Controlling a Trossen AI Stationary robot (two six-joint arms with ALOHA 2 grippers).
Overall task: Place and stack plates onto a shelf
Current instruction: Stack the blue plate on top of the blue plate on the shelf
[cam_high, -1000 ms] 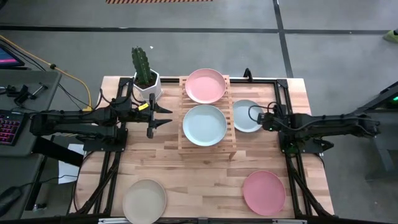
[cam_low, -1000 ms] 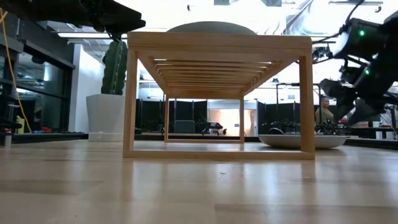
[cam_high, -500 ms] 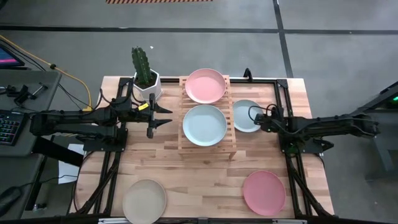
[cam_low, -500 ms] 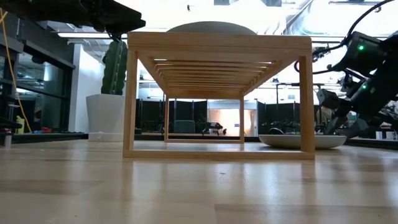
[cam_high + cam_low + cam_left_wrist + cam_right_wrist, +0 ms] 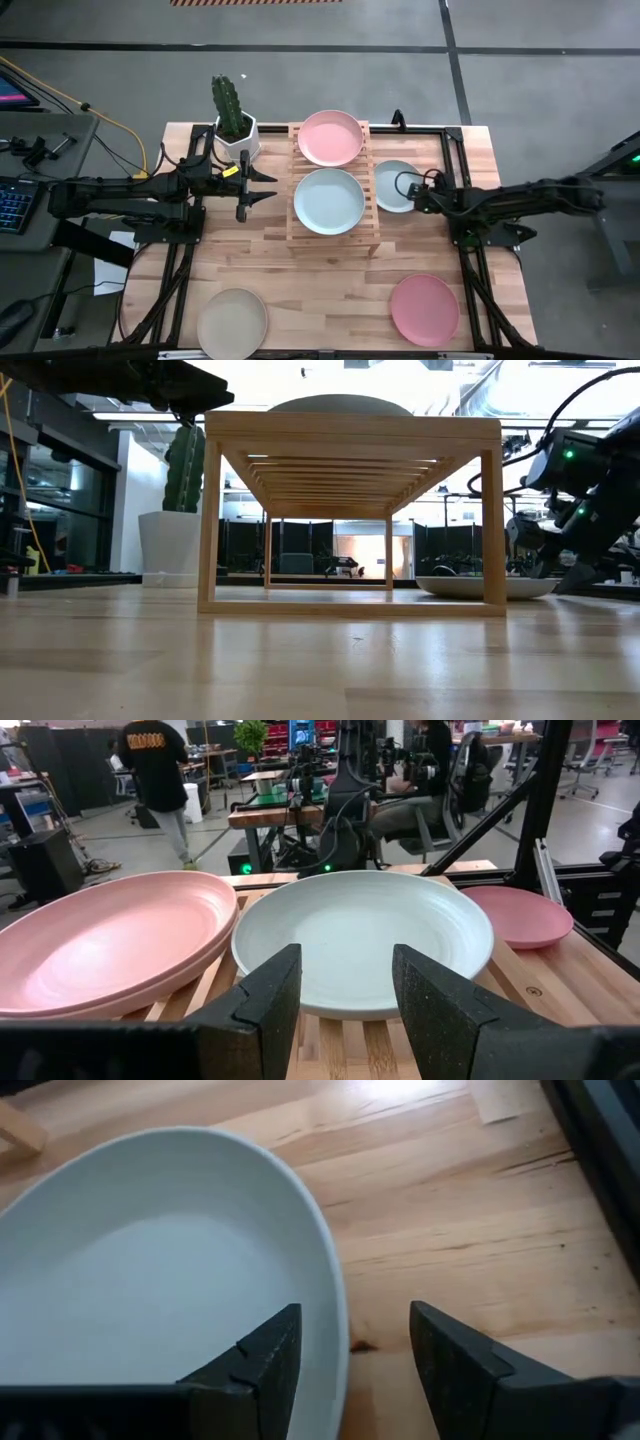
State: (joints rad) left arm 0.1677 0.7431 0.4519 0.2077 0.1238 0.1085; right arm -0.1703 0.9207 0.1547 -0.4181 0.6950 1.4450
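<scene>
Two plates already lie on the shelf [image 5: 334, 238]: a pink plate [image 5: 331, 137] on its far half and a mint green plate [image 5: 329, 200] on its near half, side by side and almost touching. You see the shelf standing in the middle of the desk [image 5: 330, 285], nearer to the far edge.

Your right gripper [image 5: 408, 190] is low over the second mint green plate [image 5: 394, 186], which rests on the desk just beside the right side of the shelf. Its fingers [image 5: 262, 1358] are spread, one over the inside of this plate and the other outside the rim, with the rim between them; they do not pinch it.

Your left gripper [image 5: 270, 186] waits to the left of the shelf, pointing at it, with fingers spread and holding nothing.

One more pink plate [image 5: 424, 309] lies near the front right corner of the desk, and the beige plate [image 5: 232, 320] is near the front left corner. You also have a cactus pot [image 5: 236, 135] at the far edge, left of the shelf.
</scene>
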